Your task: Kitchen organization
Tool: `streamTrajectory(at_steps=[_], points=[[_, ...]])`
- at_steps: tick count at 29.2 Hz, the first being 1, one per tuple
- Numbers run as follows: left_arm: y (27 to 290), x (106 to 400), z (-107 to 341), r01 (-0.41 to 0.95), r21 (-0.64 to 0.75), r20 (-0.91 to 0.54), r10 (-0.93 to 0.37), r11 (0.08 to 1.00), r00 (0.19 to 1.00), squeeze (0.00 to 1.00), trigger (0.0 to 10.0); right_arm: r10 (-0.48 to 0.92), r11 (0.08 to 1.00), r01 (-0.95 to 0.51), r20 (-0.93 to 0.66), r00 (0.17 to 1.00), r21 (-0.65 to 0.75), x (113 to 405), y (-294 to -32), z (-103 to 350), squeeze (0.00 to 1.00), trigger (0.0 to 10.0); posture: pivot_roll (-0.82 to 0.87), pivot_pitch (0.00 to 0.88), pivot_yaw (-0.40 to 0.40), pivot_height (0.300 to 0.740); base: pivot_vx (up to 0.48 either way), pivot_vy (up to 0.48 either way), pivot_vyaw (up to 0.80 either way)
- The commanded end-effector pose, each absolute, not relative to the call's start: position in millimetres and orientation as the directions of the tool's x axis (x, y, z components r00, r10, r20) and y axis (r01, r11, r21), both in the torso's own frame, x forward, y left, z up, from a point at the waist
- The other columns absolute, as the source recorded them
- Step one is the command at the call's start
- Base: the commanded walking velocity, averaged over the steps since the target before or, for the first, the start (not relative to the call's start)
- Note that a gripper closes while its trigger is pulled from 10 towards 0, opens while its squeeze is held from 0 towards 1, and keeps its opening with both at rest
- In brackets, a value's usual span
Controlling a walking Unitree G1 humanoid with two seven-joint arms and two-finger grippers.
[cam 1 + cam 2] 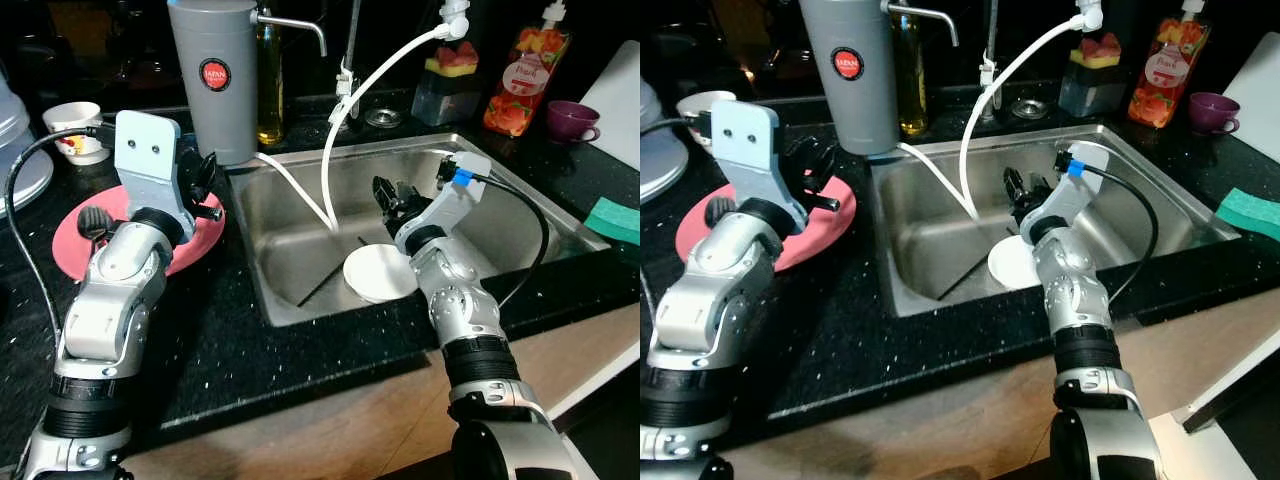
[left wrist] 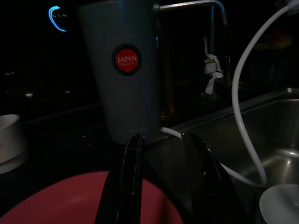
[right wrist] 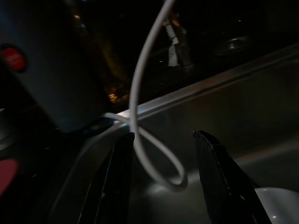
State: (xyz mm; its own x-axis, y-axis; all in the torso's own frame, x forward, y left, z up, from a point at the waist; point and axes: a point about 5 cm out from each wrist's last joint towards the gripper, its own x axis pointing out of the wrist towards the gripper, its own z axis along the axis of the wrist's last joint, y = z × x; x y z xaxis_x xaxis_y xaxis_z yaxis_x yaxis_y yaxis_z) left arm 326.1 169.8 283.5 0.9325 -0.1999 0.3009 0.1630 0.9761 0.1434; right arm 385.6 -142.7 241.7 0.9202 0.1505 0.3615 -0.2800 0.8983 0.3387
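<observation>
We look down on a dark countertop with a steel sink (image 1: pixel 520 215) set into it. Our right gripper (image 1: pixel 392 197) hangs above the basin, its two black fingers (image 3: pixel 212 172) spread apart and holding nothing. A white bowl (image 1: pixel 380 273) lies on the sink floor just below and in front of that gripper, near a looping white hose (image 1: pixel 335 150). Our left gripper (image 2: pixel 163 177) hovers over a red plate (image 1: pixel 70 240) on the counter, fingers parted and empty, pointing toward a tall grey canister (image 1: pixel 213 75).
</observation>
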Motion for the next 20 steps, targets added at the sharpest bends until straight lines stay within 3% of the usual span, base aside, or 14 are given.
streamTrajectory(at_steps=[1, 5, 18, 20], points=[[168, 323, 283, 0.172, 0.146, 0.300, -0.209, 0.974, 0.931, 0.00, 10.0, 0.153, 0.893, -0.282, 0.353, 0.923, 0.351, 384, -143, 238, 0.00, 10.0, 0.01, 0.062, 0.002, 0.740, -0.304, 0.000, 0.00], [169, 323, 283, 0.169, 0.147, 0.299, -0.207, 0.975, 0.932, 0.00, 10.0, 0.155, 0.892, -0.284, 0.352, 0.923, 0.351, 384, -142, 238, 0.00, 10.0, 0.01, 0.058, 0.001, 0.740, -0.282, 0.000, 0.00], [172, 323, 269, 0.156, 0.149, 0.225, -0.187, 0.976, 0.956, 0.00, 10.0, 0.172, 0.894, -0.291, 0.339, 0.925, 0.341, 384, -140, 238, 0.00, 10.0, 0.00, 0.056, -0.005, 0.740, 0.000, 0.000, 0.00], [180, 325, 262, 0.104, 0.114, 0.179, -0.124, 0.988, 0.976, 0.00, 10.0, 0.180, 0.898, -0.288, 0.322, 0.930, 0.332, 385, -140, 236, 0.00, 10.0, 0.00, 0.063, -0.006, 0.740, 0.000, 0.000, 0.00]])
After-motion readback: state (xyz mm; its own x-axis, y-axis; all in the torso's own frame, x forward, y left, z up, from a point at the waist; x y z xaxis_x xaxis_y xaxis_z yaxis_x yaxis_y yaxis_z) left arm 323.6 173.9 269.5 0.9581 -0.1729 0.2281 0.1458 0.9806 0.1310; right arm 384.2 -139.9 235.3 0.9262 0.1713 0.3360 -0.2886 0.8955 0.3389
